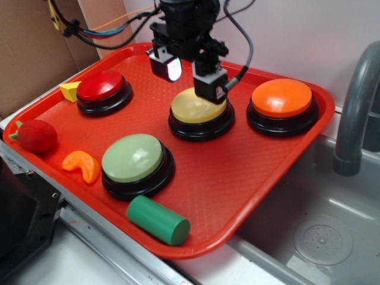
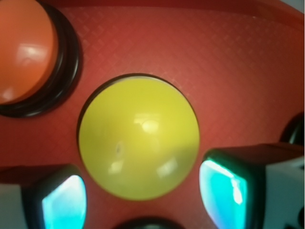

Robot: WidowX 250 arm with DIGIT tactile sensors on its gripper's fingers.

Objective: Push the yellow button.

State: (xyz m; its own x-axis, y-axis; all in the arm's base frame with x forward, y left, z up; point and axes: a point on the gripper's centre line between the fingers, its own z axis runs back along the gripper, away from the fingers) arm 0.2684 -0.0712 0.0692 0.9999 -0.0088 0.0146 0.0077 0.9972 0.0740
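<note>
Wrist view: spread jaws flank the yellow button (image 2: 138,137); only the exterior shows the green cylinder (image 1: 158,220).

My gripper (image 1: 189,78) hangs over the yellow button (image 1: 199,110) in the middle of the red tray (image 1: 249,178), fingers spread, one finger (image 1: 211,85) low at the dome's far edge and the other (image 1: 166,65) off to its left; whether either touches I cannot tell. Taking that button as my mark, the orange button (image 1: 282,105) sits to its right, the red button (image 1: 102,91) to its left with a yellow wedge (image 1: 70,90) beside it, and the pale green button (image 1: 136,163) in front and left. Nearer the front rim than that button lie a green cylinder (image 1: 158,219), an orange slice toy (image 1: 83,165) and a strawberry toy (image 1: 34,135).
</note>
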